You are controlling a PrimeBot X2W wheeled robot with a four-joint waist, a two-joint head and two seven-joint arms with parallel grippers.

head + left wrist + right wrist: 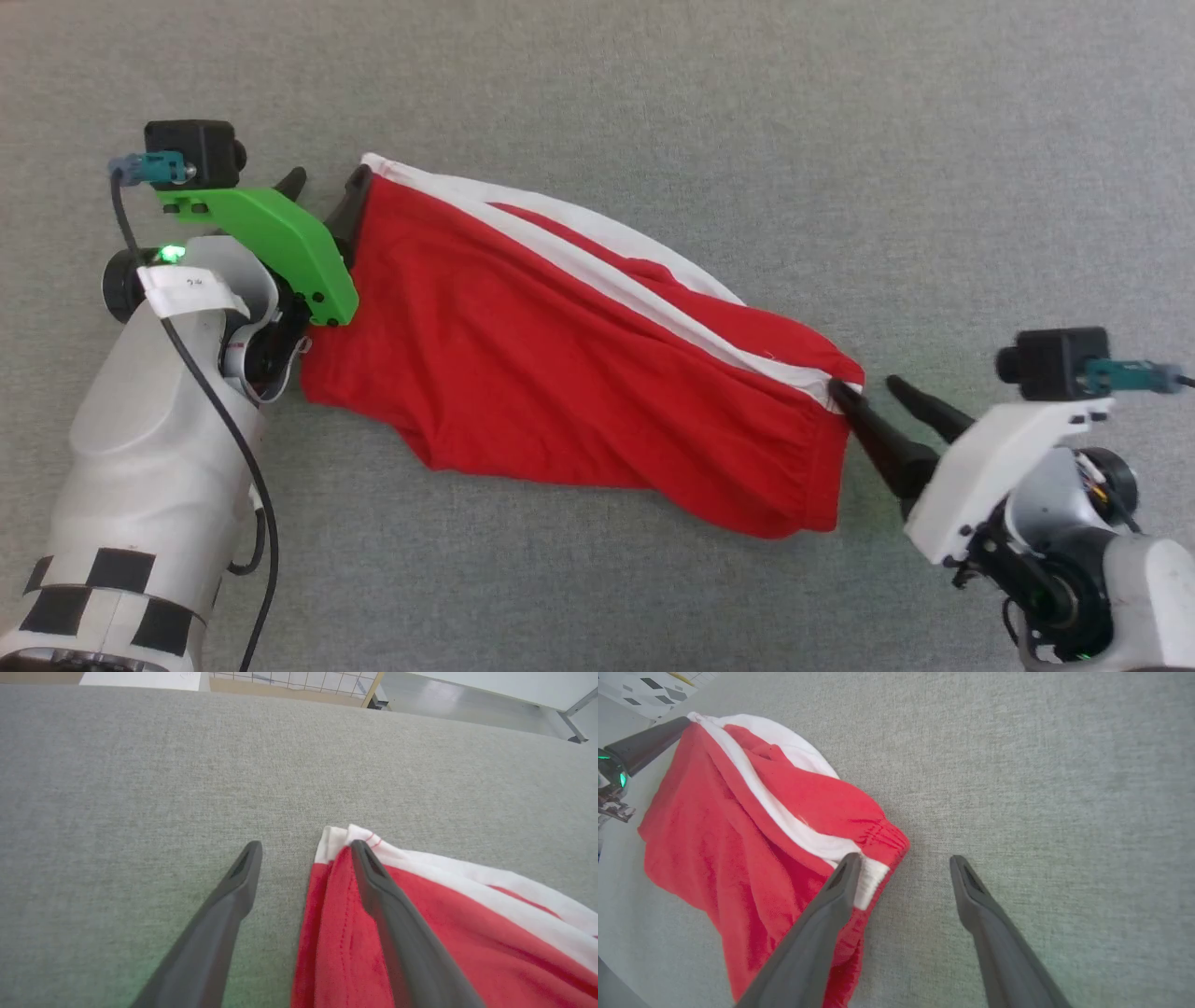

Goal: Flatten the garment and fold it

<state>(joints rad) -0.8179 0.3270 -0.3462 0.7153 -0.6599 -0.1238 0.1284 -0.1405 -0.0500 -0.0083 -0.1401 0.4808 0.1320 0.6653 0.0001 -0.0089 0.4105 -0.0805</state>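
The red garment (560, 373) with white stripes lies spread but wrinkled across the grey surface, running from upper left to lower right. My left gripper (329, 181) is open at its upper left corner; one finger (373, 882) rests on the red cloth near the white edge (336, 837), the other finger (243, 872) over bare surface. My right gripper (868, 385) is open at the garment's right end. Its left finger (843, 877) lies on the white stripe end (871, 877) by the gathered waistband (882, 835); its right finger (966, 882) is over bare surface.
The grey fabric-covered surface (747, 112) extends all around the garment. In the left wrist view its far edge (299, 700) shows, with a floor and a wire rack (299, 679) beyond. The left arm's finger (644, 742) shows in the right wrist view.
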